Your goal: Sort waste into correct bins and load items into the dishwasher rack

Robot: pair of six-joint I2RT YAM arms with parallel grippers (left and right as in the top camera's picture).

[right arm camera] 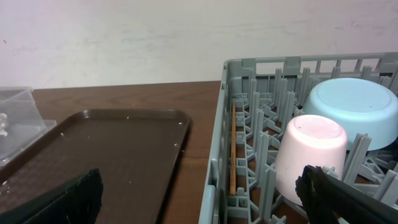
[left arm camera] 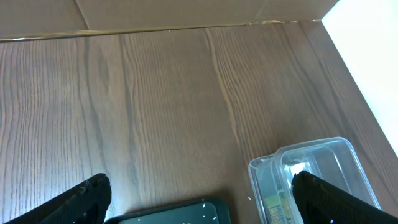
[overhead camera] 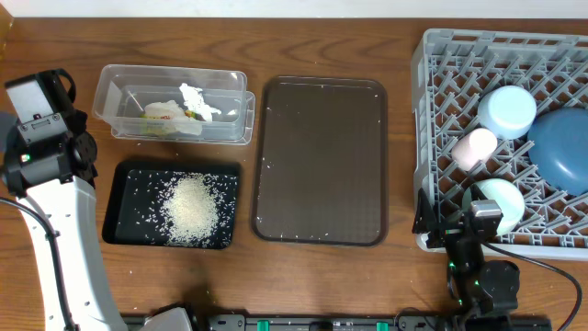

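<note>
The heap of rice lies in the black tray. Crumpled tissue and the yellow-green wrapper lie in the clear tub. The grey rack holds the pale-blue bowl, pink cup, mint-green bowl and blue plate-bowl. The chopstick lies in the rack's left row. My left gripper is open and empty, left of the tub. My right gripper is open and empty at the rack's front left corner.
The dark-brown serving tray sits between the bins and the rack, with a few stray rice grains on it. My left arm stands at the table's left edge. A cardboard wall lies beyond the table.
</note>
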